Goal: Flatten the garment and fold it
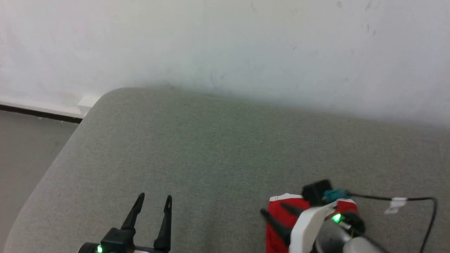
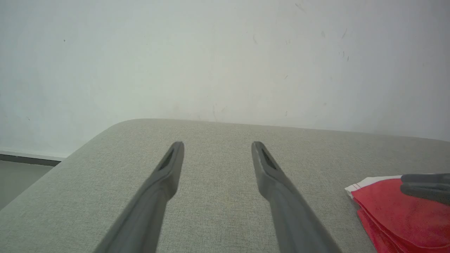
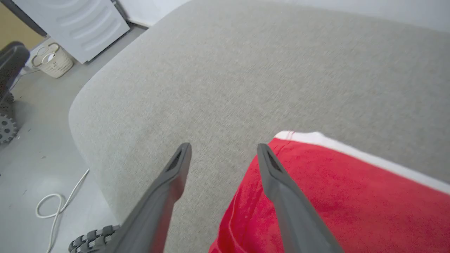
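A pale wall point(image 1: 225, 42) backs a broad grey-green padded surface point(image 1: 211, 140). At its near right lies the garment point(image 1: 277, 215), red with a white band along its far edge. In the left wrist view its left edge shows stacked layers, so it looks already folded into a compact pile. I cannot tell its long axis, since the right arm covers much of it. The right gripper point(image 1: 272, 208) hovers over the garment's left edge with its fingers spread wide and nothing between them, one above red cloth and the other above bare padding. The left gripper point(image 1: 155, 196), equally wide and empty, sits at the near left, well apart from the garment, which lies to its right. The right arm is plainly the nearer one for any further move.
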Controlling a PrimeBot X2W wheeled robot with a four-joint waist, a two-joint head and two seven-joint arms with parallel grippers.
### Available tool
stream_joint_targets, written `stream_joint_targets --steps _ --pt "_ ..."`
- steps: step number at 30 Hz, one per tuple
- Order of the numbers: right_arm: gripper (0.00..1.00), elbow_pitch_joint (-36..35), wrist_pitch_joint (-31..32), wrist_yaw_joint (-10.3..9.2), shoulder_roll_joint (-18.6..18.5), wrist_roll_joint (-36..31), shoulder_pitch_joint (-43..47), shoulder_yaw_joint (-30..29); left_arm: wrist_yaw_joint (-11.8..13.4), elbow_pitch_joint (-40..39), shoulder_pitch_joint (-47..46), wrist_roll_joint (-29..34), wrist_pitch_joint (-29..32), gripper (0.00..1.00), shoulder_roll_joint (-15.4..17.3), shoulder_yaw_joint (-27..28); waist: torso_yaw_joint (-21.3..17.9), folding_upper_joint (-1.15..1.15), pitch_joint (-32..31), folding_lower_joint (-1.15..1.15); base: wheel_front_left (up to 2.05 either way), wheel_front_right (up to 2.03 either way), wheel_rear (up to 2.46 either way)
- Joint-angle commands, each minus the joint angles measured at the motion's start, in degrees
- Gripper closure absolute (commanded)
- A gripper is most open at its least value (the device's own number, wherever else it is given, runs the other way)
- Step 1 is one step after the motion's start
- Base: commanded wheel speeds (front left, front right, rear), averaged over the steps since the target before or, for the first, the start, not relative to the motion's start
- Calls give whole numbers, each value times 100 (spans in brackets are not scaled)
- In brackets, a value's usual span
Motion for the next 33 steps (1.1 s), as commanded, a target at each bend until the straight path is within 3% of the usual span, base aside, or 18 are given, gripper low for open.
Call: stream_joint_targets --steps 1,9,13,21,29,33 --pt "0 -141 -160 -4 -168 21 -200 -120 -18 16 -56 18 -28 0 -31 47 -166 0 -80 0 0 0 0" --pt "0 -631 -1346 -4 -1233 -1016 -610 -1034 -62 -71 -41 -51 -28 0 -73 144 -537 0 -105 0 0 0 0" --pt "0 -733 -1978 -4 -1515 -1535 -471 -1620 -71 -129 -37 -71 -28 0 -101 160 -672 0 -72 0 0 0 0" --pt "0 -1092 -2930 -4 -1102 -1927 411 -2520 -102 -187 -10 -73 -28 0 -140 167 -784 0 -34 0 0 0 0" --pt "0 -1382 -3389 -4 -385 -2127 1235 -2786 -136 -214 91 -66 -28 0 -162 181 -802 0 -56 0 0 0 0" --pt "0 -1446 -3440 -4 -227 -2175 1384 -2821 -155 -214 115 -41 -28 0 -166 191 -794 0 -63 0 0 0 0"
